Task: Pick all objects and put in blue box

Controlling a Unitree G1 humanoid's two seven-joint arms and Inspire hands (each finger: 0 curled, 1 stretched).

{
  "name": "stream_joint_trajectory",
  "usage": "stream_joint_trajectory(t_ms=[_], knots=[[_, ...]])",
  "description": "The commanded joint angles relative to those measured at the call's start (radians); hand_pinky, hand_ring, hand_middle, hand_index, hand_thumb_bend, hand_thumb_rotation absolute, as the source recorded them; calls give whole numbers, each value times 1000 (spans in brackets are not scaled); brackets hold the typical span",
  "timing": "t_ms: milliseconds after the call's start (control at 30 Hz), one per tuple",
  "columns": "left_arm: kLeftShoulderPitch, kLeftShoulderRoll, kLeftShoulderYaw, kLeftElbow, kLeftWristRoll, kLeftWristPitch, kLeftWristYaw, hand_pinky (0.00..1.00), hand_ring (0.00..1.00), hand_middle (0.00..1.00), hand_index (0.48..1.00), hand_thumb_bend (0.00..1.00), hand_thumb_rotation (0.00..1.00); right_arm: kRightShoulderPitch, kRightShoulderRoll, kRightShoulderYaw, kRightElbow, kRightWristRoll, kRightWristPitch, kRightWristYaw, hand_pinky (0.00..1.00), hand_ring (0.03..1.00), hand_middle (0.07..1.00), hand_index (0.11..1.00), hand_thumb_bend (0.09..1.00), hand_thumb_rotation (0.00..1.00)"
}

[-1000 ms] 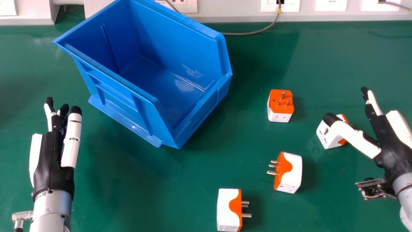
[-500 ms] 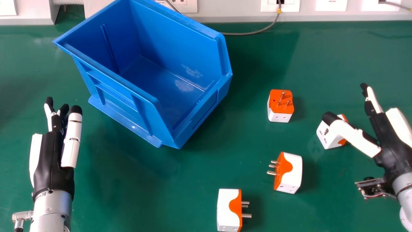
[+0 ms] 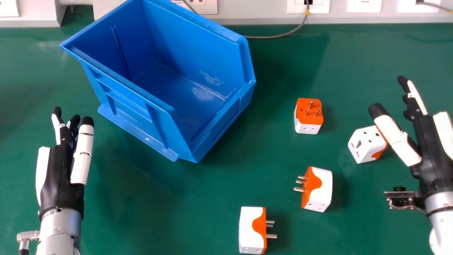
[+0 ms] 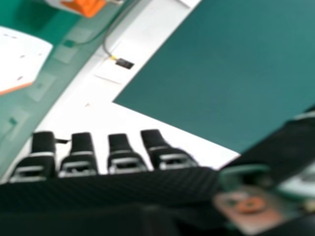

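Observation:
Four white and orange plug adapters lie apart on the green table: one [image 3: 308, 116] right of the blue box, one [image 3: 367, 144] farther right, one [image 3: 317, 189] nearer the front, one [image 3: 252, 230] at the front edge. The blue box [image 3: 212, 122] holds nothing. My right hand [image 3: 433, 152] is open just right of the rightmost adapter, not touching it. In the right hand view my right hand [image 4: 123, 189] has straight fingers, and a white adapter [image 4: 22, 61] shows beyond them. My left hand [image 3: 60, 173] is open and empty, left of the box.
A grey cable [image 3: 279, 36] runs along the back of the green table [image 3: 159, 219] from a wall socket [image 3: 307, 5]. The white wall panel [image 3: 254, 17] borders the table's far side.
My right hand has risen, its thumb now covering less of the rightmost adapter in the head view. The left hand has drifted slightly right. The adapters have stayed in place.

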State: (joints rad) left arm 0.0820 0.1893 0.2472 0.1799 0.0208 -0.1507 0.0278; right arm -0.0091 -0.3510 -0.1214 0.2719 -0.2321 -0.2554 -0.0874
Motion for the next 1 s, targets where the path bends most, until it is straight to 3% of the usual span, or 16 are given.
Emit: stream_joint_trajectory(t_ms=[0, 333, 667, 833, 967], knots=[[-12, 4, -7, -16, 6, -19, 6, 980, 989, 968, 986, 428, 945, -5, 3, -20, -66, 28, 11, 3, 898, 953, 965, 938, 512, 983], [-24, 14, -8, 13, -1, -18, -4, 967, 981, 955, 971, 428, 955, 24, 107, 8, -138, 13, 55, -52, 922, 973, 987, 953, 489, 996], [-20, 18, -9, 8, -1, -24, -7, 959, 975, 952, 967, 428, 968, 40, 135, 23, -101, -1, 55, -63, 957, 995, 998, 984, 461, 1000], [-27, 21, -6, 31, -3, -38, -8, 952, 974, 951, 967, 434, 971, 47, 143, 35, -88, -43, 61, -96, 967, 999, 1000, 994, 464, 1000], [-26, 21, -8, 28, -7, -42, -12, 950, 973, 952, 967, 436, 973, 54, 148, 46, -76, -80, 55, -135, 973, 1000, 1000, 996, 475, 998]])
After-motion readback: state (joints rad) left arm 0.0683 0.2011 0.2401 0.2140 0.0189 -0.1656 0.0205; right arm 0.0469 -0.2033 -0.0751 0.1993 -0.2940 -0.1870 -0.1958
